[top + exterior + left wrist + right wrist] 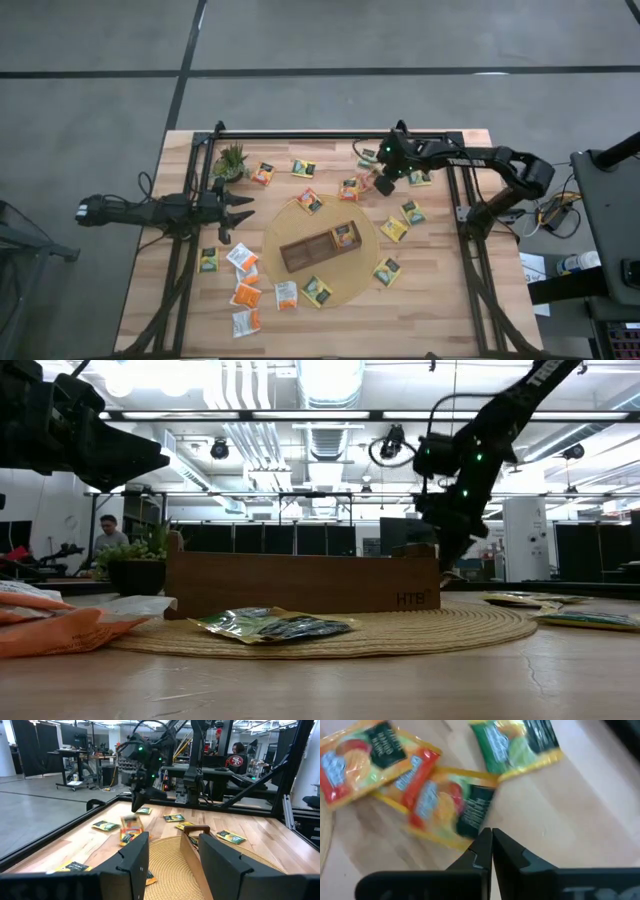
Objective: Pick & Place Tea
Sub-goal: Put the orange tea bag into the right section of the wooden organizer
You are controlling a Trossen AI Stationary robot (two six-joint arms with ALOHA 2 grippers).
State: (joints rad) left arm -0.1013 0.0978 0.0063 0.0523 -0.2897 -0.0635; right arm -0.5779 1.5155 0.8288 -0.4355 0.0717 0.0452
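The room is bright. Long ceiling lights (pixel 330 378) shine white and glare in the low view, so the arms look like dark shapes against them. The counter (pixel 440 290) is lit evenly from above, with only soft, faint shadows. In the low view, the orange sachets (pixel 50 630) close to the camera are fuzzy. In the right wrist view, the sachets (pixel 450 810) look smeared and blurry, while the pincer (pixel 492 851) stays sharp. In the left wrist view, one sachet (pixel 131 825) is blurred too.
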